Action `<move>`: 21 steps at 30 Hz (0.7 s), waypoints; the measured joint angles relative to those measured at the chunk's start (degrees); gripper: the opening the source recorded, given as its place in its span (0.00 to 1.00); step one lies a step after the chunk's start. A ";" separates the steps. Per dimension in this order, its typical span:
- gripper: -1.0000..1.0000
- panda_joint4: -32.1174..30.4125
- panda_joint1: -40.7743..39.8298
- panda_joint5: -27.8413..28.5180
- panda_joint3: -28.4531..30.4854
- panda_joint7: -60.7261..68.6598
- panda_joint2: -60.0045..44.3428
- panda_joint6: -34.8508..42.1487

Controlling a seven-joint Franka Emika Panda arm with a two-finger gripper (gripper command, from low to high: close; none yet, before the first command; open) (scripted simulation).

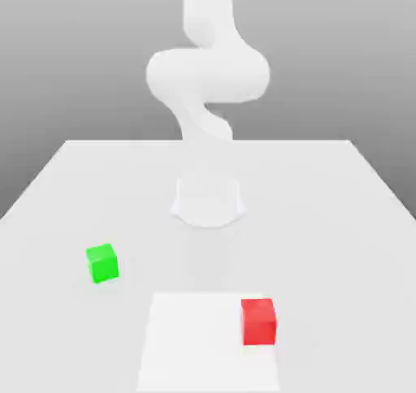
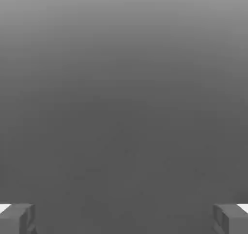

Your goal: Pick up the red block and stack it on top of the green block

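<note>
Nearest in the exterior view, the red block sits flat on the white table, on the exterior view's right part of a slightly brighter square patch whose near edge is cut off by the frame. Taking the red block as the landmark, the green block rests farther back and well apart from it toward the exterior view's left, on the plain tabletop outside the patch, turned a little so that two of its side faces show. Both cubes are bare, and each stands alone and untouched. Farther back than the red block, toward the middle of the table, the arm's round white base stands on the surface, and the pale arm rises from it in a bend, its top cut off by the frame and its outline hard to separate from the light background. In the hand view the gripper has its two grey fingertips spread far apart at opposite corners, with only dim grey between them.
</note>
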State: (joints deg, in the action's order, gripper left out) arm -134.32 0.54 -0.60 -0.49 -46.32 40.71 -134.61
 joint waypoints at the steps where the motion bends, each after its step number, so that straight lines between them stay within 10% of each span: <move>1: 0.50 -1.12 0.33 -0.17 -0.18 -0.27 -2.31 -1.24; 21: 0.50 -20.75 4.31 1.63 -5.66 -8.79 -44.10 -24.67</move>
State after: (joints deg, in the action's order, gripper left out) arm -155.07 4.85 1.03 -6.16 -55.11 -3.40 -159.28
